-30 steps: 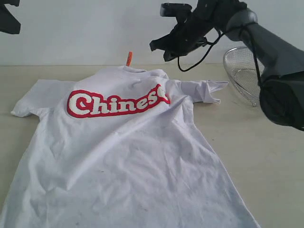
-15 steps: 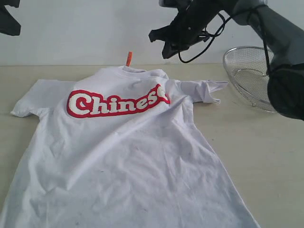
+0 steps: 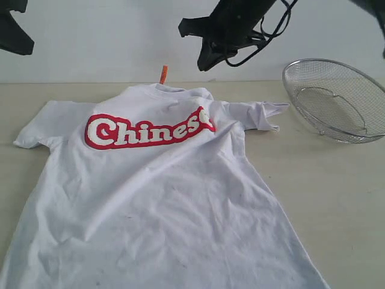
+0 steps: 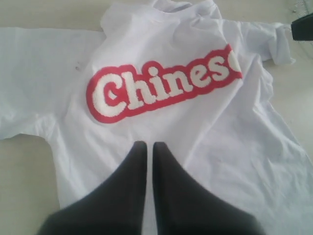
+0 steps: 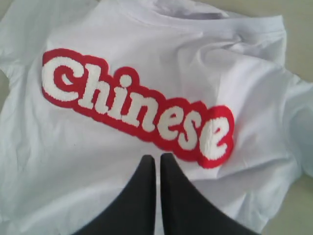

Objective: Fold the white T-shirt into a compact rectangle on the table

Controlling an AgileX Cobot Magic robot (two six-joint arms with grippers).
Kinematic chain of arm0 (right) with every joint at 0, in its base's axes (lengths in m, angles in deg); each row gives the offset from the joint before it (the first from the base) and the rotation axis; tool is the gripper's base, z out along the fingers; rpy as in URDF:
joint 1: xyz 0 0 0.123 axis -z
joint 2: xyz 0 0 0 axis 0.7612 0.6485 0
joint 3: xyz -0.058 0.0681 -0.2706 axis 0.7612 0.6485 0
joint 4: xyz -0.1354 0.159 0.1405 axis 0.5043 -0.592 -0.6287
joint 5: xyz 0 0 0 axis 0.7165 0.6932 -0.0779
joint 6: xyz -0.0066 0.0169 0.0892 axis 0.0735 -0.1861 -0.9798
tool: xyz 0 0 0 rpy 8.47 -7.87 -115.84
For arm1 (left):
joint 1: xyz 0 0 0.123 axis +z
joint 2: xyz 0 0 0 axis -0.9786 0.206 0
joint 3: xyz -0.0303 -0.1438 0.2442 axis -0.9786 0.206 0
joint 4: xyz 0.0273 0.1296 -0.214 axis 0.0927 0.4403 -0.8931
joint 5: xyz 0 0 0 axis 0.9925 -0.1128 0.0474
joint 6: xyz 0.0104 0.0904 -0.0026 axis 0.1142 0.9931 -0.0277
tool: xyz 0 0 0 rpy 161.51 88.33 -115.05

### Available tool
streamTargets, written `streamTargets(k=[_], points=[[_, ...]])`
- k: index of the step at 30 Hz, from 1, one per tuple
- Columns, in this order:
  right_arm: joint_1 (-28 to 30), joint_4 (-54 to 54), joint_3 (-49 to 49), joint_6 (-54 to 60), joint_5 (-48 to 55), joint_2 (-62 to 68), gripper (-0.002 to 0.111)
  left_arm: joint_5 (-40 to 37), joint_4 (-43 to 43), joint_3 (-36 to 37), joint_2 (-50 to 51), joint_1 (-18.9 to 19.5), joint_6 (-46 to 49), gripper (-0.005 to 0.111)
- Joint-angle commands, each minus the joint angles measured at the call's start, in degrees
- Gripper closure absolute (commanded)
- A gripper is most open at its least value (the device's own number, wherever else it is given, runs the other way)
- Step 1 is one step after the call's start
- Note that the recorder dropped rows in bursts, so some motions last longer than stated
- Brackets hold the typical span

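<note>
Two pairs of jaws are hanging clenched and empty above the white T-shirt, each pressed tip to tip and gripping nothing. The shirt is lying spread out, chest up, on the table, with its collar pointing toward the far edge and its hem running out of the near side of the exterior view. No fold is showing yet, so I am judging this to be the approach to a first grasp.

Doing that well is probably going to mean opening both pairs before descending. They should then be pinching both layers at a shoulder and farther down the same side, so that the edge is lifting as one straight line. The sleeve nearest the wire basket is lying bunched and twisted, and flattening it first should be helping the rectangle come out tidy.

The cloth is looking thin, soft and rumpled, with shallow creases running across the body, so it is likely to be sagging and dragging once lifted. The red-outlined lettering is looking thicker, almost fuzzy. A small orange object is standing up behind the shirt.
</note>
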Motion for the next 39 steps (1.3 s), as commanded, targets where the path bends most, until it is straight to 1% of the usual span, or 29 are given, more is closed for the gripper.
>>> streamTargets(k=[1, 4, 7, 10, 12, 14, 17, 20, 26, 29, 34, 39], points=[[0.1, 0.5, 10.3, 2.2, 0.1, -9.2, 0.108, -0.9, -5.3, 4.3, -1.7, -0.1, 3.0, 0.102], [0.1, 0.4, 19.9, 3.2, 0.1, -15.9, 0.108, 0.4, -5.8, 9.4, -3.4, -0.1, 3.1, 0.102], [0.1, 0.4, 32.5, 4.1, 0.1, -22.2, 0.108, 1.5, -8.2, 15.3, -5.5, -0.1, 4.7, 0.102], [-0.1, -0.1, 45.6, 6.1, -4.3, -28.5, 0.108, 2.7, -13.1, 20.5, -7.9, -0.1, 7.7, 0.102], [-0.1, -0.1, 55.0, 6.2, -9.2, -32.8, 0.108, 2.7, -15.8, 22.6, -9.2, -0.1, 9.9, 0.102], [-0.1, -0.4, 63.9, 6.5, -13.7, -36.0, 0.108, 2.7, -16.7, 23.6, -9.9, -0.1, 10.3, 0.102], [-0.6, -2.4, 74.1, 8.8, -18.1, -37.9, 0.108, 2.5, -16.8, 23.7, -10.8, -0.1, 10.3, 0.102], [-2.5, -3.4, 81.2, 10.0, -23.1, -38.1, 0.108, 2.7, -17.2, 23.7, -11.1, -0.1, 10.3, 0.102], [-5.9, -3.2, 88.0, 9.9, -32.4, -38.1, 0.108, 2.7, -17.2, 23.7, -11.1, -0.1, 10.3, 0.102], [-6.4, -3.6, 90.3, 8.8, -37.4, -38.1, 0.108, 2.7, -17.2, 23.7, -11.1, -0.1, 10.3, 0.102], [-6.4, -3.2, 92.1, 8.4, -39.9, -38.1, 0.108, 2.7, -17.2, 23.7, -11.1, -0.1, 10.3, 0.102], [-6.4, -3.7, 92.7, 8.2, -40.0, -32.2, 0.108, 2.5, -17.2, 23.7, -11.1, -0.1, 10.3, 0.102]])
